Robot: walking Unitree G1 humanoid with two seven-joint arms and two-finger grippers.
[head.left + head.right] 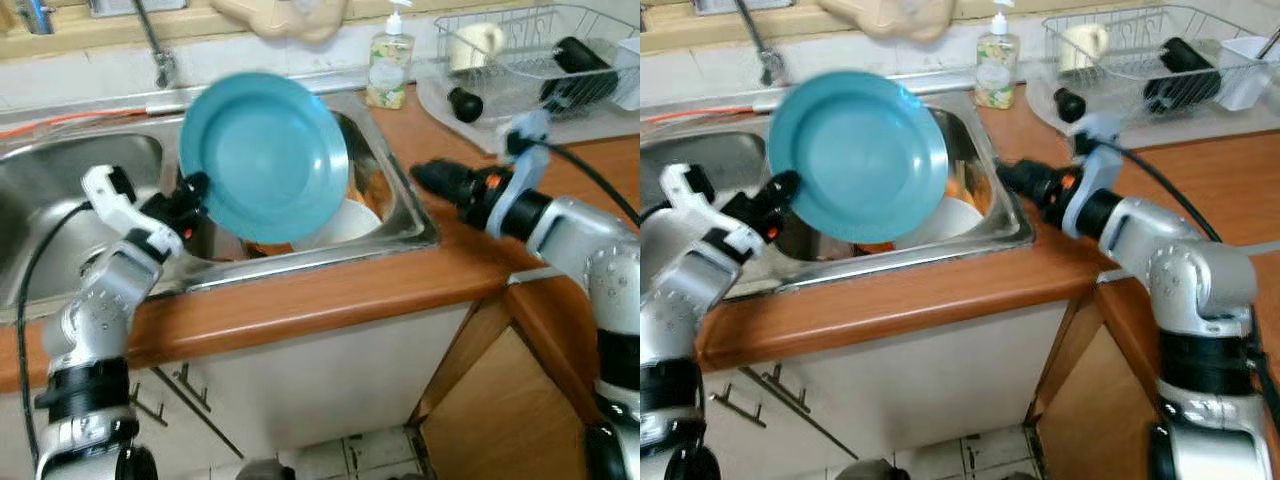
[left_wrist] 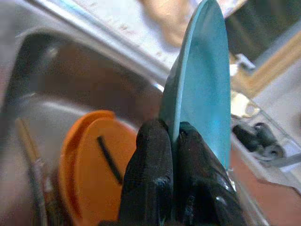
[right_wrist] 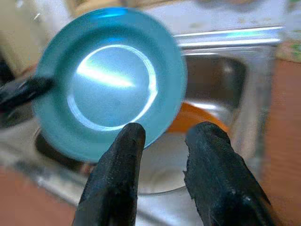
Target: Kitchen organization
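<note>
I've got the left end effector [image 1: 190, 190] clamped on the teal plate [image 1: 265, 155] rim, frame centre, above the sink [image 1: 400, 215]. Right end effector [image 1: 425, 175] spread apart, centre-right. Keep the plate edge-on and bring it slowly toward the rack [image 1: 530, 60], upper right.

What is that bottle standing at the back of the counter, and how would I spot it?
Start at the steel sink set in the brown counter, then look to its far right corner. There, between the sink and the wire dish rack, stands a soap bottle. It is the one clear bottle with a white pump top and yellowish liquid inside.
</note>
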